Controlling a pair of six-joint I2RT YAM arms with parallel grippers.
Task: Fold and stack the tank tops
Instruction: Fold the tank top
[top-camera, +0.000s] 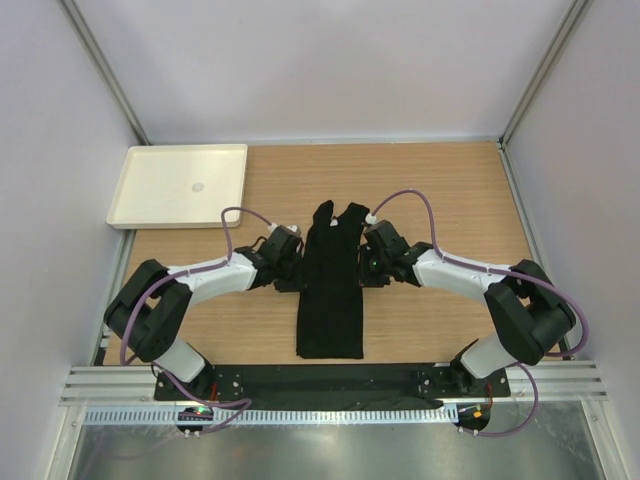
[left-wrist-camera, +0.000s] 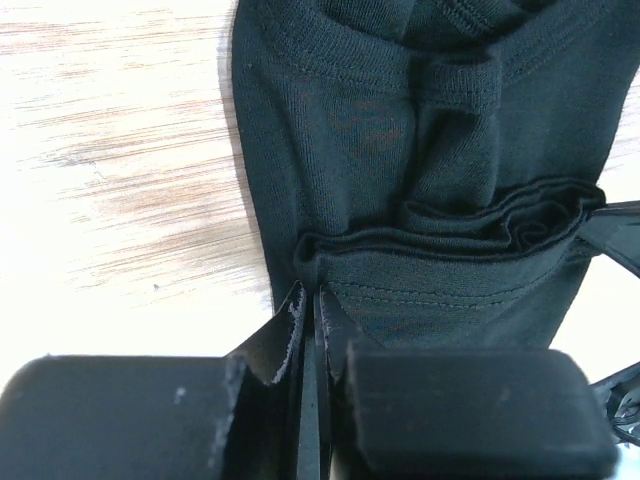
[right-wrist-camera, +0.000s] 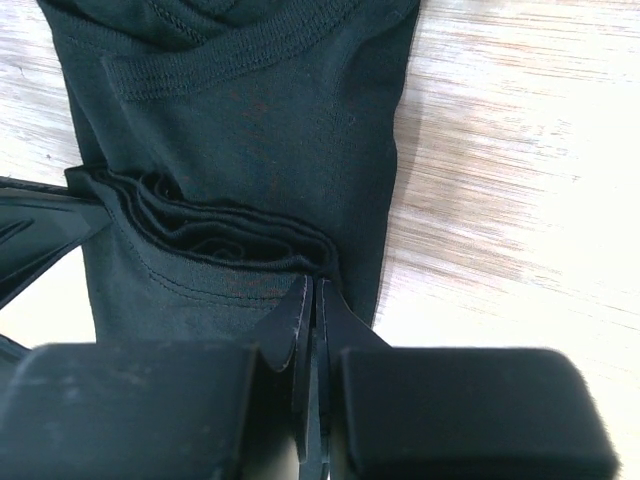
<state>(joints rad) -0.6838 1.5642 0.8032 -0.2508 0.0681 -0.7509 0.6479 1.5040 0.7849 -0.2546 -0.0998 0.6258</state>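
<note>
You see the tank top lying in the middle of the wooden table, folded lengthwise into a long narrow strip, with its straps at the far end and its hem toward the arm bases. The two claws stand at its two long sides, about at the upper part of the strip, facing each other across the cloth. The left gripper is clenched on the left edge of the tank top; in the left wrist view its fingers are pressed together right at the corner of a bunched fold of several layers. The right gripper is clenched in the same way on the right edge, where the layers are also gathered into a small ridge. The stitched seams and a faint brownish print show on the cloth. A white tray sits at the far left corner, well apart from the tank top.
</note>
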